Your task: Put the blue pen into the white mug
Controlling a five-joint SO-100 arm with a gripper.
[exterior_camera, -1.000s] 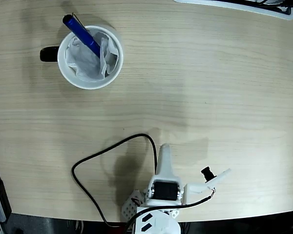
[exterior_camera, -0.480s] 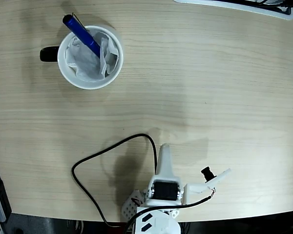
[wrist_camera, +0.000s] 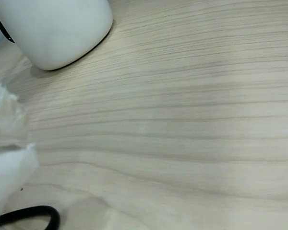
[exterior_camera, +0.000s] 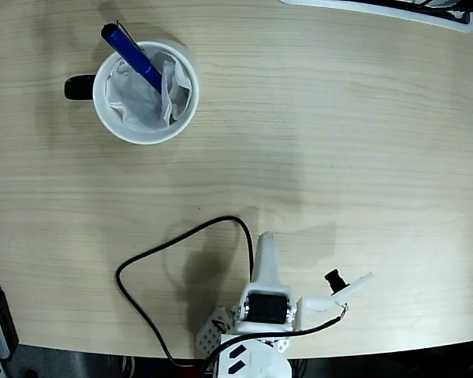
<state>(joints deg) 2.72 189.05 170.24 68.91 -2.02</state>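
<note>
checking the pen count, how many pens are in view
1. The pen stands tilted in the mug at the upper left of the fixed view, its upper end sticking out over the rim. More could be hidden under the paper in the mug.

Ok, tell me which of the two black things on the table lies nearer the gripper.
The black cable, looping on the wooden table just beside the gripper. The mug's black handle sits far off, on the white mug near the top-left corner.

The white arm (exterior_camera: 262, 303) sits folded at the table's near edge in the fixed view, its gripper (exterior_camera: 266, 246) pointing up the picture, fingers together, holding nothing.
</note>
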